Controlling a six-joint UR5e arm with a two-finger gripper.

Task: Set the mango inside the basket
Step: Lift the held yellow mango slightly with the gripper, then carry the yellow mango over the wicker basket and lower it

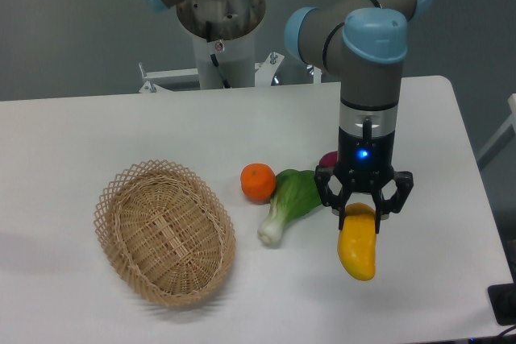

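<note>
The mango [357, 249] is a smooth yellow-orange fruit at the right front of the table, its long axis pointing toward the front edge. My gripper [363, 210] comes down at a slant over the mango's far end, and its black fingers [386, 199] are closed against both sides of that end. The fruit hangs well above the table. The light tan wicker basket [129, 199] sits empty at the left front, well apart from the gripper.
A round orange [258, 181] and a green leafy vegetable with a white stalk [289, 203] lie between the basket and the gripper. A small purple-red piece [328, 159] shows behind the gripper. The arm's base [219, 30] stands at the back.
</note>
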